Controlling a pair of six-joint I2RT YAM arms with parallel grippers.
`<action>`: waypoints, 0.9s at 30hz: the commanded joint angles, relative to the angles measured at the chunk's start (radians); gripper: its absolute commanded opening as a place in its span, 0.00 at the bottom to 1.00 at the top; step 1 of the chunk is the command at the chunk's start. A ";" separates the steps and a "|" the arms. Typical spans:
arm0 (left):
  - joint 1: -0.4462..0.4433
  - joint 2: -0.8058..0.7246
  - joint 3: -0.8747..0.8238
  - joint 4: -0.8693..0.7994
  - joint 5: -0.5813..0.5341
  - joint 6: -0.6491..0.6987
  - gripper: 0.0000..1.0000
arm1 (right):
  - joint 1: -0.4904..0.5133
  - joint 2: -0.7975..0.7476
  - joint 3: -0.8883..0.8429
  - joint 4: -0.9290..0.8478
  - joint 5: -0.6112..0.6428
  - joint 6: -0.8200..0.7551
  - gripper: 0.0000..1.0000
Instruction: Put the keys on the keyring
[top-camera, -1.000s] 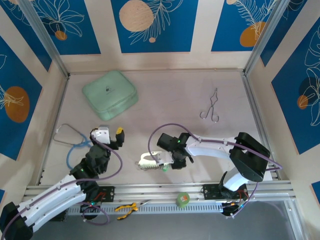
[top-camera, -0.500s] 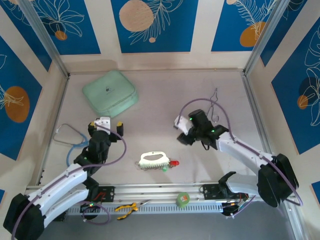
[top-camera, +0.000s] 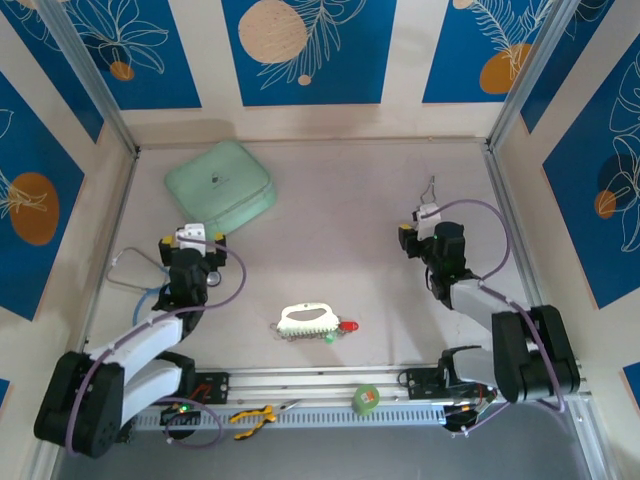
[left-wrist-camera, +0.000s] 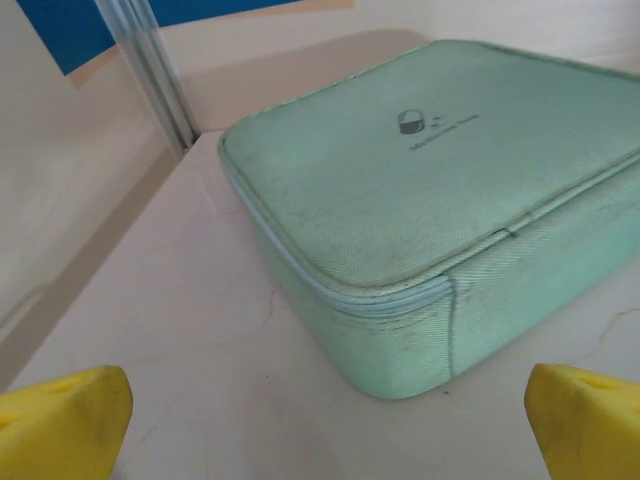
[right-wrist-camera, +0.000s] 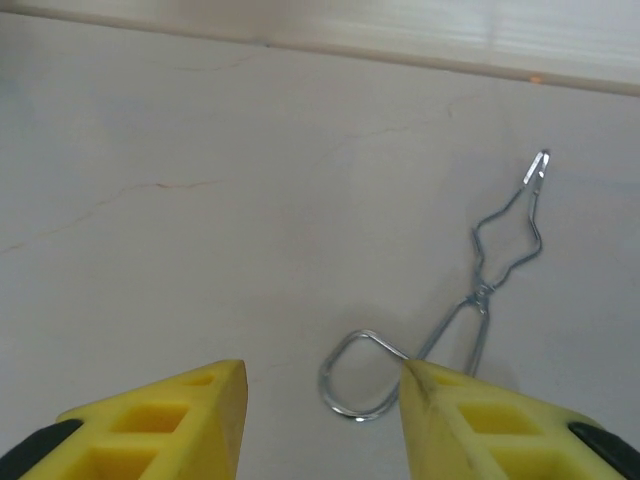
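Observation:
The cream-white keyring (top-camera: 306, 318) lies on the table near the front centre, its metal chain along its lower edge. The keys rest at its right end, the red-headed key (top-camera: 348, 327) beside the green-headed key (top-camera: 329, 338); whether they hang on the chain I cannot tell. My left gripper (top-camera: 192, 240) (left-wrist-camera: 325, 420) stands open and empty well to the left, its yellow fingertips (left-wrist-camera: 70, 420) wide apart facing the mint-green case. My right gripper (top-camera: 425, 228) (right-wrist-camera: 325, 400) is open and empty far to the right of the keyring.
The mint-green case (top-camera: 220, 188) (left-wrist-camera: 430, 200) sits at the back left, just ahead of the left fingers. Wire tongs (top-camera: 430, 186) (right-wrist-camera: 500, 260) lie just ahead of the right fingers. A blue-grey tube loop (top-camera: 135, 270) lies left. A green tape roll (top-camera: 366, 399) and pliers (top-camera: 255, 415) rest on the front rail.
The right gripper let go at the keyring and swung back right to the wire tongs. The left gripper opened wider and moved up-left toward the case. The keyring and keys stayed put.

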 joint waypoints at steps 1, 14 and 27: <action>0.021 0.091 -0.031 0.202 0.030 0.048 1.00 | -0.025 0.097 -0.045 0.252 -0.058 0.033 0.44; 0.062 0.566 -0.044 0.758 0.192 0.116 1.00 | -0.112 0.223 -0.019 0.310 -0.237 0.065 0.44; 0.077 0.532 0.036 0.563 0.162 0.084 1.00 | -0.141 0.233 0.033 0.225 -0.226 0.115 0.45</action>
